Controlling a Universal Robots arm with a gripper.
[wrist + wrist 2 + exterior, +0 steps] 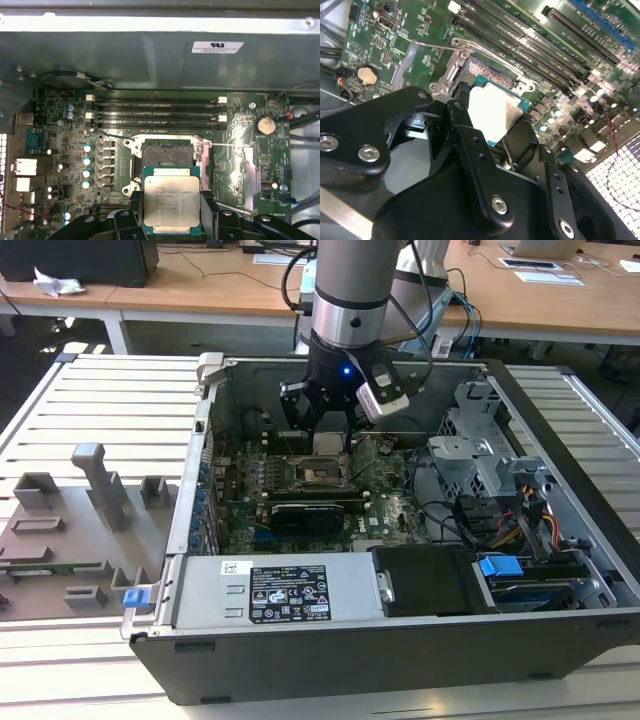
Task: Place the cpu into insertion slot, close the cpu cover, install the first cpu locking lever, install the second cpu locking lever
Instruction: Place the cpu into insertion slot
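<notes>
1. The black tool is clamped on the small flat square chip with a shiny grey metal top, one finger on each side.
2. The chip has a thin green rim.
3. It hangs flat over the green board, close to the dark square slot, not yet in it.

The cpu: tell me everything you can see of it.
The cpu is a flat square chip with a silvery-grey metal top that bears small print and sits on a green base. It is top side up, clamped on two opposite sides by the gripper's black fingers. It hangs over the motherboard at the edge of the insertion slot, not yet seated, and the slot is uncovered.
</notes>
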